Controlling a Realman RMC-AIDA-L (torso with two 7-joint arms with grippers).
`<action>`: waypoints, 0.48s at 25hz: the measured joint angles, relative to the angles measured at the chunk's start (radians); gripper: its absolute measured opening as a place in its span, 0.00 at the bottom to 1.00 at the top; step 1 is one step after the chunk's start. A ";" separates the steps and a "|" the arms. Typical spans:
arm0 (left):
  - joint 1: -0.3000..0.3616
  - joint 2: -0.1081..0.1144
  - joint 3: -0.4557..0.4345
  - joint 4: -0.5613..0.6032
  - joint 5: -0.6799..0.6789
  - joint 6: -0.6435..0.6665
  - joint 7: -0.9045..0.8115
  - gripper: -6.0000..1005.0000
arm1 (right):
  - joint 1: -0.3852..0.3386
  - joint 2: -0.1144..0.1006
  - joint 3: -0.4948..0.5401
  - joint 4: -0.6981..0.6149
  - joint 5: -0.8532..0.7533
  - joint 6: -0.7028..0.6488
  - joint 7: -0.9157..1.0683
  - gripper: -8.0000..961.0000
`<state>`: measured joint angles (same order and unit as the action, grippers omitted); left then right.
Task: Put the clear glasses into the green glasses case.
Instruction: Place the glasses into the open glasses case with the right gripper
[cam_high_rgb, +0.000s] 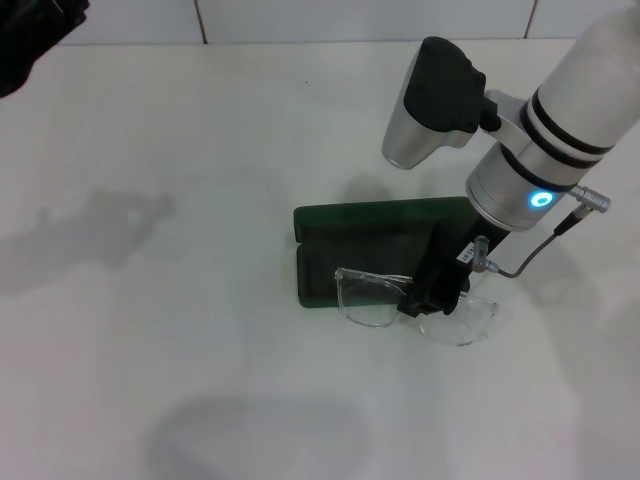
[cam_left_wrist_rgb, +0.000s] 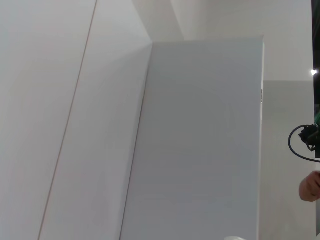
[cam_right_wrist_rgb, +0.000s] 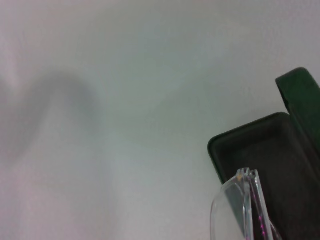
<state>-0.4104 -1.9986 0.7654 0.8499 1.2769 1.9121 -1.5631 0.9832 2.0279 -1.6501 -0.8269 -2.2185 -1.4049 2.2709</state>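
Clear glasses (cam_high_rgb: 415, 305) hang clenched in my right claw (cam_high_rgb: 432, 293), lower centre-right, half over the open case (cam_high_rgb: 375, 240). Risk: right lens overhangs the rim, so lowering now could snag there.

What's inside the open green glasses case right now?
The green glasses case shows dark lining. The clear glasses overlap its near edge, held at the right claw. The arm covers the case's right part, so that stays unseen.
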 joint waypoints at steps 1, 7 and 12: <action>0.001 0.000 0.000 0.000 -0.001 0.000 0.000 0.11 | 0.000 0.000 0.001 -0.004 0.000 -0.004 0.000 0.08; 0.004 0.001 -0.002 0.000 -0.004 0.002 0.000 0.11 | -0.002 -0.001 0.008 -0.058 -0.001 -0.047 0.005 0.08; 0.005 0.003 -0.002 0.000 -0.006 0.002 0.000 0.11 | -0.029 -0.006 0.009 -0.171 -0.039 -0.091 0.014 0.08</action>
<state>-0.4054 -1.9957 0.7638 0.8499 1.2713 1.9143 -1.5631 0.9543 2.0216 -1.6415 -0.9979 -2.2576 -1.4957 2.2850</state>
